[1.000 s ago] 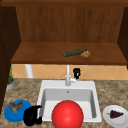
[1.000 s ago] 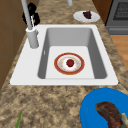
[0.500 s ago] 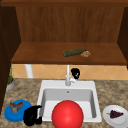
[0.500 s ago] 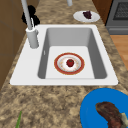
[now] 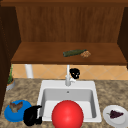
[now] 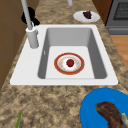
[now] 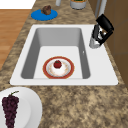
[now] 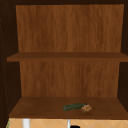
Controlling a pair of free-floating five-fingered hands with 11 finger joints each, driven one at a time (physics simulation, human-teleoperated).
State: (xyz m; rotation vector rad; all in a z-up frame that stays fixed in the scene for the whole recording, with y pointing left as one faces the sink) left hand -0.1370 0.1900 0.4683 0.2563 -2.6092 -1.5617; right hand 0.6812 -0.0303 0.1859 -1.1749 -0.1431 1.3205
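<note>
**Right hand at the faucet, left hand beside the blue plate**

The right hand (image 5: pixel 74 73) hangs just right of the faucet (image 5: pixel 67 76), at the far side of the sink (image 5: pixel 43 87). In the right side view its fingers (image 7: pixel 105 23) are beside the faucet body (image 7: pixel 96 40), not gripping it. In the left side view the same hand (image 6: pixel 28 17) shows as a dark shape behind the spout.

The left hand (image 5: pixel 32 116) hovers at the near left corner of the sink, just right of the blue plate (image 5: pixel 10 116), which carries a brown piece of food (image 5: pixel 16 107). Whether its fingers are open or closed I cannot tell from its dark outline.

Inside the sink basin lies a red-rimmed plate (image 6: pixel 60 68) with a small red fruit (image 6: pixel 70 62) at its middle. In the front view a red ball-like shape (image 5: pixel 67 115) covers the near part of the basin.

On the counter to the right of the sink sits a white plate (image 5: pixel 110 120) holding a bunch of dark grapes (image 7: pixel 10 107).

Above the sink, the wooden shelf (image 8: pixel 37 107) bears a green cucumber (image 8: pixel 72 106) lying on its side, touching or just beside a small brown lump (image 8: pixel 86 108) at its right end. A second shelf (image 8: pixel 37 57) runs above it.
</note>
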